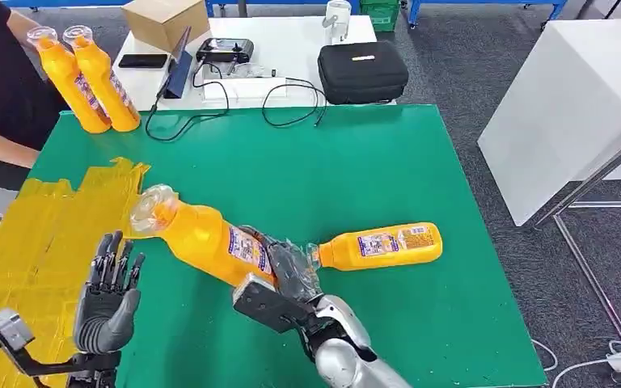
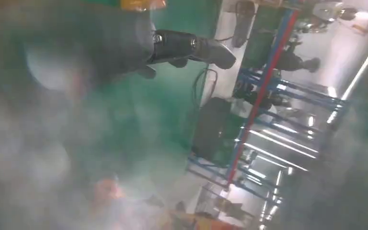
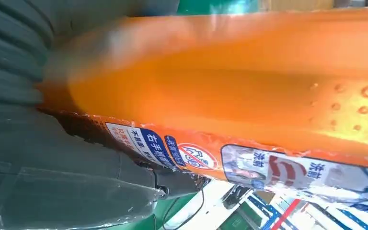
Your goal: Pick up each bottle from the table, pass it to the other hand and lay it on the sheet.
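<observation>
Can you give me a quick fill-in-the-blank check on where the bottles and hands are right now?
1. The right hand holds an orange bottle by its ____ end, cap pointing toward the left hand.
2. The left hand is ____, fingers spread, above the yellow sheet.
3. The second bottle on the green table is ____.
4. At the far left corner stand ____ more bottles.

Missing words: bottom; open; lying down; two

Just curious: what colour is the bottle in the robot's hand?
Orange bottle, clearest in the head view.
</observation>
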Controlling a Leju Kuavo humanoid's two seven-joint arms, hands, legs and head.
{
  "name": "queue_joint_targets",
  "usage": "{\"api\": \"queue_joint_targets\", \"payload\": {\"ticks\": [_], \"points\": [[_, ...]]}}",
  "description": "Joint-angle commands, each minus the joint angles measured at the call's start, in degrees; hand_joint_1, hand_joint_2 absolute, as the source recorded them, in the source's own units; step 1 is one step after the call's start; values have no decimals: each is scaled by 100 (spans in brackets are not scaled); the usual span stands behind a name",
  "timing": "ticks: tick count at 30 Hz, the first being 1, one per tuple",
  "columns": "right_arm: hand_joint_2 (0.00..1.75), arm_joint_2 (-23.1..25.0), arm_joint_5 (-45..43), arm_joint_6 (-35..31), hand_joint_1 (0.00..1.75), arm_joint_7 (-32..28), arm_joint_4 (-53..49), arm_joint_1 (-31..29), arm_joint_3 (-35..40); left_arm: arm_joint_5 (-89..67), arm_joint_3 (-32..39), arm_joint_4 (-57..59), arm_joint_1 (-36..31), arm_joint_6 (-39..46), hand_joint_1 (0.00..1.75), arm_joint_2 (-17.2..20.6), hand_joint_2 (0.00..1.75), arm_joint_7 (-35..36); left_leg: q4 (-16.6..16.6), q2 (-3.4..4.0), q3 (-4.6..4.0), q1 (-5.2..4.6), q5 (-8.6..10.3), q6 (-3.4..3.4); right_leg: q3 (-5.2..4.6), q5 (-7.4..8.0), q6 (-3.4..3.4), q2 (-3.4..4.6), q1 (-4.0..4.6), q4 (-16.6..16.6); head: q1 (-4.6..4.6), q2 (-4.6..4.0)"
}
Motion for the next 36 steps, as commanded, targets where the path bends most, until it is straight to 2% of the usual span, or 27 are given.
{"api": "queue_joint_targets", "payload": {"ticks": [1,18,25,29,36], "points": [[175,212,47,55,175,-4,804,-528,68,16,-387,474,-229,29,0,-11,175,33,-10,-2,18,-5,0,1,18,-2,5,-7,-4,-7,2,0],[175,469,369,363,175,188,1102,-807,946,211,-705,498,-255,96,0,107,175,-71,-10,3,21,-4,-3,1,18,-4,5,-3,-4,-6,0,2],[175,516,361,370,175,225,1173,-824,1002,221,-716,499,-267,112,0,112,175,-75,-10,-1,20,-3,-1,1,20,-4,4,-8,-3,-7,0,2],[175,614,120,688,175,173,1731,-1294,1439,332,-827,403,-342,218,0,168,175,-86,-5,4,8,-4,0,0,6,0,3,1,-3,-1,0,2],[175,894,36,915,175,137,2207,-1445,2061,512,-982,142,-281,267,0,246,175,-92,-8,-1,16,0,-1,-1,13,-3,2,-7,0,-5,0,2]]}}
